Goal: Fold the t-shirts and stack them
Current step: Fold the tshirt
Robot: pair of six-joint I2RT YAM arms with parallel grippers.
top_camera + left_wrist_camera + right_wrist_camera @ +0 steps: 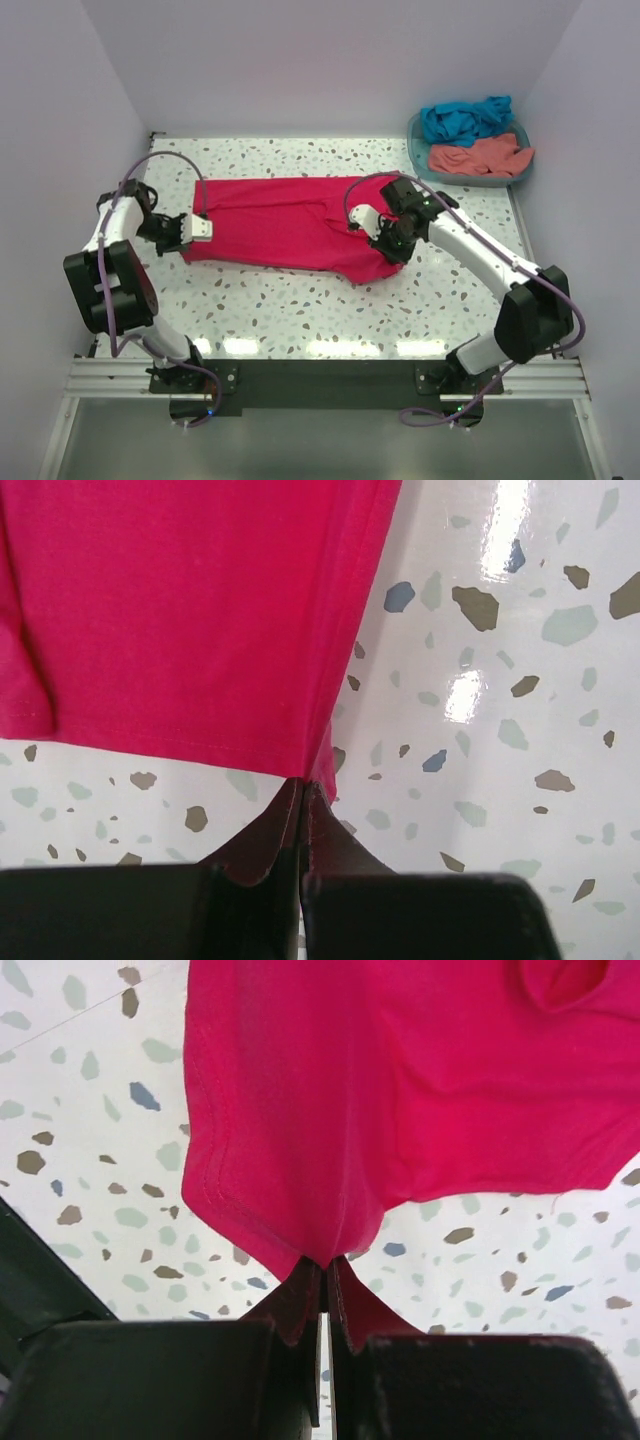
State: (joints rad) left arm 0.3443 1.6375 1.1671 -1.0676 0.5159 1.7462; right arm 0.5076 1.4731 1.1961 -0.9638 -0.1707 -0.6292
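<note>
Jaws of my left gripper (303, 786) are clenched on a hem corner of the crimson-pink t-shirt (275, 225), and I see the cloth fanning away from the tips over the speckled table (300, 310). My right gripper (325, 1262) is clamped on the shirt's opposite end. The shirt lies spread between both arms. Far right, the teal-blue t-shirt (462, 120) and salmon-coral t-shirt (478, 158) sit heaped in a teal basket (414, 143).
</note>
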